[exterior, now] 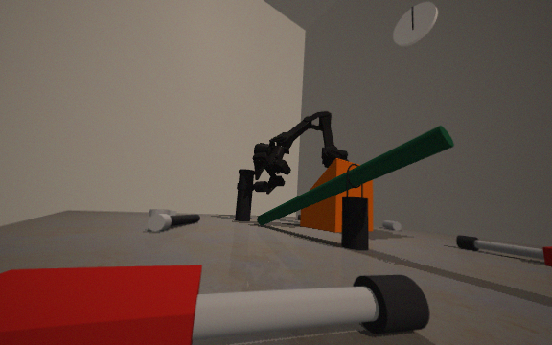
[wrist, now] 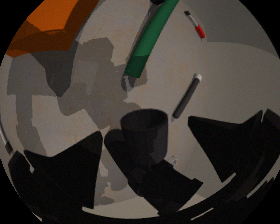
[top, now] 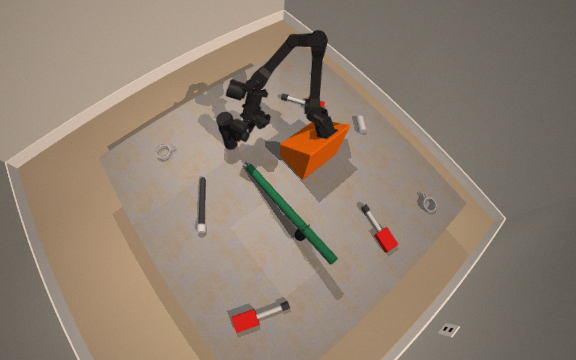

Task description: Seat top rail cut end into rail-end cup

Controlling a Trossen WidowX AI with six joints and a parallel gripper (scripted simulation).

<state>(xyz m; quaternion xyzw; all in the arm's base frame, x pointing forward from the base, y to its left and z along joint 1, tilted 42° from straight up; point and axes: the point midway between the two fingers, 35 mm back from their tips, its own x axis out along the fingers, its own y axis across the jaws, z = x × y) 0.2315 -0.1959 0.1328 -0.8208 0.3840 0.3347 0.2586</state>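
A bare test room set up like a workshop floor. Plain beige and grey walls (exterior: 137,105) meet at a corner, with a round wall clock (exterior: 415,23) high up. A low-rimmed tan tray (top: 58,200) holds a grey mat strewn with fence hardware, red-headed tools (top: 385,239) and an orange block (top: 313,147).

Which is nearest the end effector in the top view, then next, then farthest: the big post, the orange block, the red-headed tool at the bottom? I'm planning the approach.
1. Big post: right beside the open end effector, on its left in the image.
2. Orange block: to the right in the image, under the arm's base.
3. Red-headed tool: far down at the bottom of the mat.
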